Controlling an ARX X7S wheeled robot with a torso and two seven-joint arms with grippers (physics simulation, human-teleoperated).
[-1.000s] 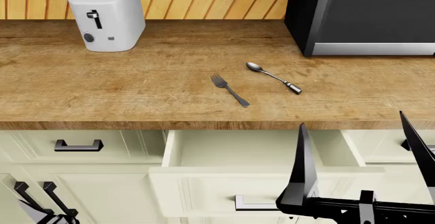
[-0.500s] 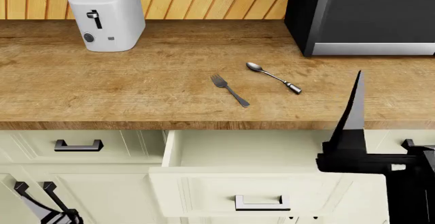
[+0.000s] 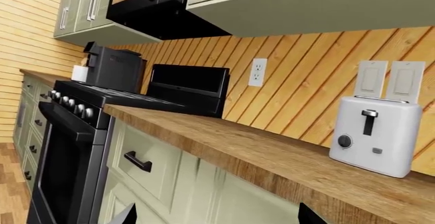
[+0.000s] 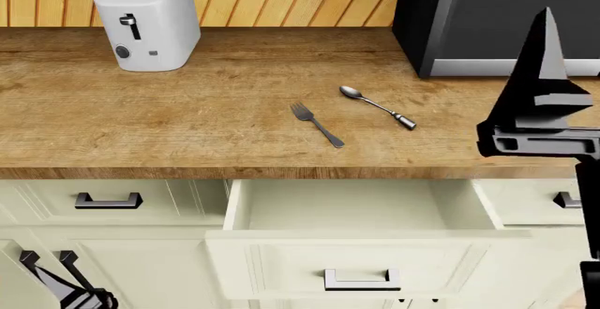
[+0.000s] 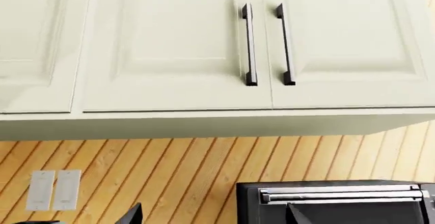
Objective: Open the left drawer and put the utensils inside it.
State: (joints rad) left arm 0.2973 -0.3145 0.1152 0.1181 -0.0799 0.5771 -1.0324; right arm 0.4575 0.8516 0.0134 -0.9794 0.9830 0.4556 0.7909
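Drawer sat open; we'd bring the right gripper, fingers spread & empty, down over the fork on the table, pinching mid-handle.

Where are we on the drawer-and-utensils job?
Done: the left drawer is pulled open and holds nothing. In hand: nothing; the right gripper is raised over the counter. Left: the fork and spoon both lie on the countertop, ungrasped.
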